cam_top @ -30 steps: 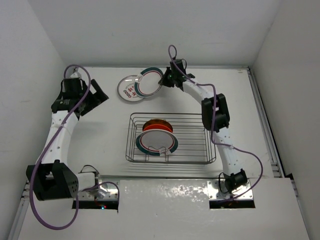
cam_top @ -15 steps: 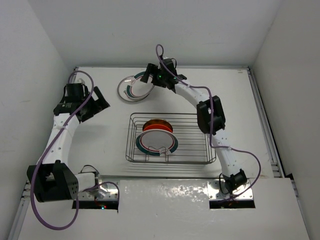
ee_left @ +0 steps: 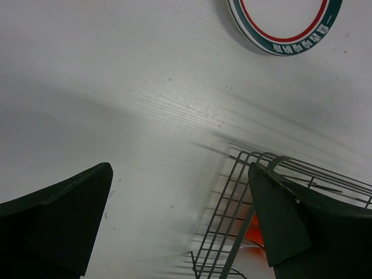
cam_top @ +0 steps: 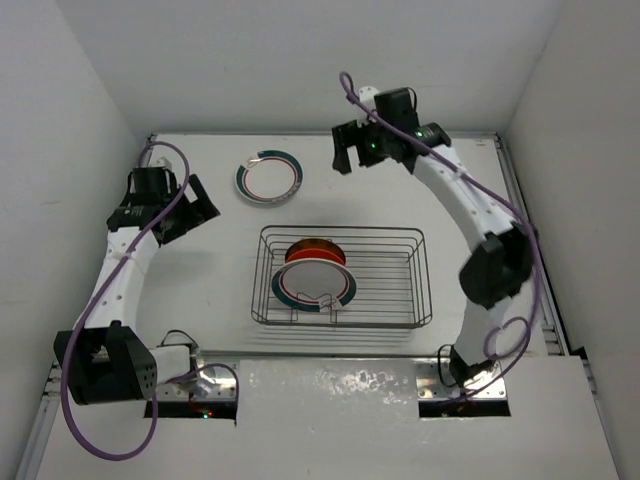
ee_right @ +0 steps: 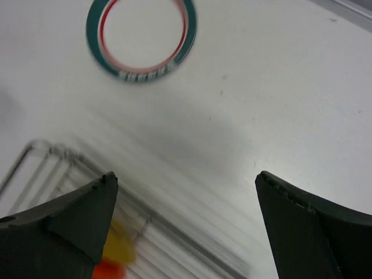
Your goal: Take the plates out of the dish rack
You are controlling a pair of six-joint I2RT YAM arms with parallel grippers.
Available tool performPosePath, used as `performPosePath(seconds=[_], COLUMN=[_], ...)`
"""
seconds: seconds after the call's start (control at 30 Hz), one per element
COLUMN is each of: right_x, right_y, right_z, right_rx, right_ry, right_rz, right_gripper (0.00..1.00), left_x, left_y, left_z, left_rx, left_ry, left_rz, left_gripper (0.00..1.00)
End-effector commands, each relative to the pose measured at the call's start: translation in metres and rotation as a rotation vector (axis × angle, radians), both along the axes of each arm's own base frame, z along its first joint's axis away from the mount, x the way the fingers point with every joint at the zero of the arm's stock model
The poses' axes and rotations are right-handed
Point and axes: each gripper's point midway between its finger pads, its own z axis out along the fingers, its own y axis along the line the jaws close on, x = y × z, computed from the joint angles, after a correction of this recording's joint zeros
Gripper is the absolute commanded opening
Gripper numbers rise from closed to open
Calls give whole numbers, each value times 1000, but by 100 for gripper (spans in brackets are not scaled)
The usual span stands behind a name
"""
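The dish rack (cam_top: 422, 275) stands mid-table. An orange plate (cam_top: 315, 248) and a white teal-rimmed plate (cam_top: 318, 285) stand upright in it. Another teal-ringed plate (cam_top: 269, 180) lies flat on the table behind the rack, with a white edge showing under it. It appears in the left wrist view (ee_left: 285, 26) and the right wrist view (ee_right: 141, 38). My right gripper (cam_top: 352, 158) hangs open and empty to the right of that plate (ee_right: 186, 176). My left gripper (cam_top: 197, 210) is open and empty, left of the rack's far corner (ee_left: 179, 168). The rack (ee_left: 232, 221) and orange plate (ee_left: 256, 235) show beside its right finger.
White walls close in the table on the left, back and right. A metal rail (cam_top: 525, 240) runs along the right edge. The rack's blurred wires (ee_right: 64, 160) cross the lower left of the right wrist view.
My right gripper let go of the teal-ringed plate on the plate at the back, opened, then rose and swung right. The left arm barely shifted.
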Motion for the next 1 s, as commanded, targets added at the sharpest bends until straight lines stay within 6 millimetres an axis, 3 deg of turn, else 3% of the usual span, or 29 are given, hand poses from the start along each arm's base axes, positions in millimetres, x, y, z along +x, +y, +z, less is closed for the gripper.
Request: performPosePath(seconds=[0.0, 0.03, 0.07, 0.1, 0.17, 0.2, 0.23, 0.33, 0.53, 0.7, 0.83, 0.97], right_x=[-87, -104, -128, -142, -168, -179, -196, -220, -230, -235, -235, -231], right_y=[8, 10, 14, 13, 22, 24, 33, 49, 72, 91, 99, 100], right_z=[6, 6, -11, 8, -2, 7, -1, -8, -25, -43, -55, -45], right_rx=[-146, -165, -211, -207, -200, -181, -167, -159, -198, -241, -284, -313], right_ry=[-63, -81, -75, -146, -159, -184, -167, -181, -198, -189, -205, -254], right_rz=[385, 447, 543, 564, 636, 654, 704, 775, 825, 857, 845, 815], right_gripper=[99, 99, 99, 99, 93, 88, 80, 75, 58, 52, 22, 14], left_x=[6, 7, 9, 10, 12, 13, 13, 11, 5, 2, 2, 3], left_y=[2, 0, -1, -2, -4, -5, -8, -9, -10, -9, -8, -7], left_z=[16, 17, 19, 21, 19, 19, 19, 15, 7, 1, 0, 0], left_rx=[2, -7, -15, -18, -28, -32, -41, -43, -34, -27, -22, -14], left_ry=[-62, -70, -84, -92, -98, -100, -103, -100, -91, -82, -81, -83], left_rz=[9, 10, 5, 4, -9, -13, -23, -37, -54, -52, -50, -49], left_gripper=[100, 100, 100, 100, 100, 100, 100, 100, 100, 100, 100, 100])
